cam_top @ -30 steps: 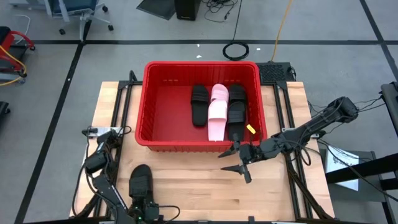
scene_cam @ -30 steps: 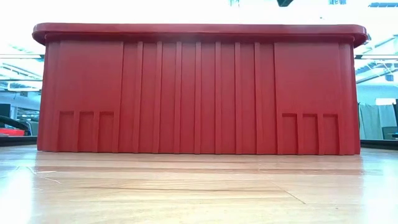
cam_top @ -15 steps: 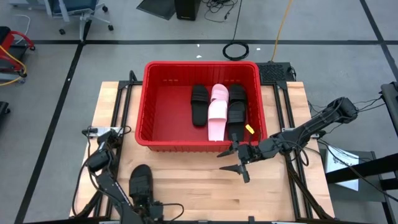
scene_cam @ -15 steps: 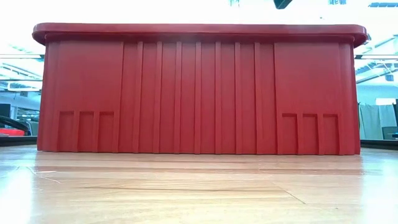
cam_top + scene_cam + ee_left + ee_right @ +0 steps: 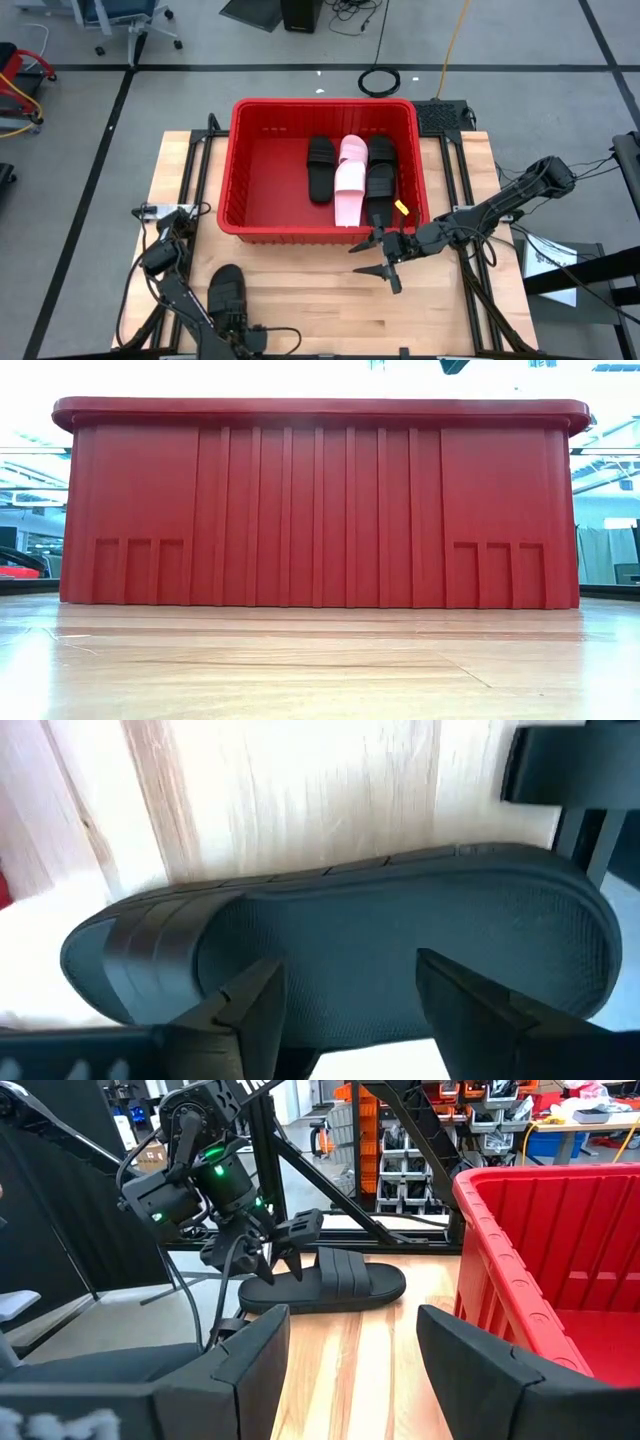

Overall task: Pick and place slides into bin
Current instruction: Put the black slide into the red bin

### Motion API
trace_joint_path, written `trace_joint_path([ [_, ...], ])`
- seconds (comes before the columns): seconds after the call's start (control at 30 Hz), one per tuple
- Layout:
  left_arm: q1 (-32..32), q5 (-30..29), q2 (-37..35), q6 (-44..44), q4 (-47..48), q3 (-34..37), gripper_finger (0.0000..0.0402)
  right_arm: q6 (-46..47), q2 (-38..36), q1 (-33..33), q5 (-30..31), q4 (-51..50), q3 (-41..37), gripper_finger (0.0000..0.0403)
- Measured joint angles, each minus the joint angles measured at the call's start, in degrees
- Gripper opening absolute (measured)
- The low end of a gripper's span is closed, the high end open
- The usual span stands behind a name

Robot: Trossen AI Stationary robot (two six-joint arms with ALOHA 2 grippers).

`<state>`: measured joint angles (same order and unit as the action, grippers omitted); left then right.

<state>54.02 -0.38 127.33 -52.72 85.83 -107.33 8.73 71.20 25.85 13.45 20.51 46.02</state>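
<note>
Inside the bin [image 5: 240, 160], five slides lie in three rows toward its right half: a black slide [image 5: 321, 168], two overlapping pink slides [image 5: 350, 180] and two overlapping black slides [image 5: 381, 180], the pink ones between the black ones and touching those on their right. Their long sides run from the bin's far wall toward its near wall. A small yellow tag [image 5: 403, 208] shows by the near end of the right-hand black slides.

A sixth slide [image 5: 226, 292], black, lies flat on the table [image 5: 330, 300] near the front left corner, well apart from the bin. The right wrist view shows it [image 5: 325, 1280] strap up on the wood, and the left wrist view looks down on its footbed [image 5: 400, 955].

At that slide's end nearest the table's front edge is the left gripper [image 5: 238, 327]. Its fingers [image 5: 245, 1010] stand open, apart above the footbed, and nothing is held between them. In the right wrist view the same gripper [image 5: 270, 1250] sits at one end of the slide.

Just outside the bin's front right corner, the right gripper [image 5: 378, 258] hangs over the table. Its fingers [image 5: 480, 1355] are spread and empty.

From the low view only the bin's ribbed front wall [image 5: 320, 510] shows, standing on the table [image 5: 320, 670].
</note>
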Motion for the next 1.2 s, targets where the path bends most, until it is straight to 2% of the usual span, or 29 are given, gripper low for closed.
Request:
trace_joint_path([
  [0.13, -0.4, 0.4, 0.0, -0.6, -0.8, 0.0, 0.0220, 0.0, 0.0, 0.0, 0.0, 0.0, 0.0, 0.0210],
  [0.23, -0.2, 1.7, 0.0, 2.8, -0.6, 0.0, 0.0219, 0.0, 0.0, 0.0, 0.0, 0.0, 0.1, 0.0210],
  [0.37, 0.7, -3.6, 0.0, 0.2, 4.6, 0.0, 0.0221, 0.0, 0.0, 0.0, 0.0, 0.0, 0.1, 0.0210],
  [0.77, 1.9, -13.1, -1.4, -3.5, 4.1, -1.0, 0.0216, -0.2, 0.0, 0.0, 0.0, 0.2, 0.1, 0.0210],
  [0.97, 2.0, -14.7, -1.4, -2.7, 4.1, 0.4, 0.0216, -0.2, 0.0, 0.0, 0.0, 0.2, 0.1, 0.0210],
  [1.2, 1.9, -13.2, -1.4, -2.9, 4.2, 5.7, 0.0219, -0.2, 0.0, 0.0, 0.0, 0.2, 0.1, 0.0210],
])
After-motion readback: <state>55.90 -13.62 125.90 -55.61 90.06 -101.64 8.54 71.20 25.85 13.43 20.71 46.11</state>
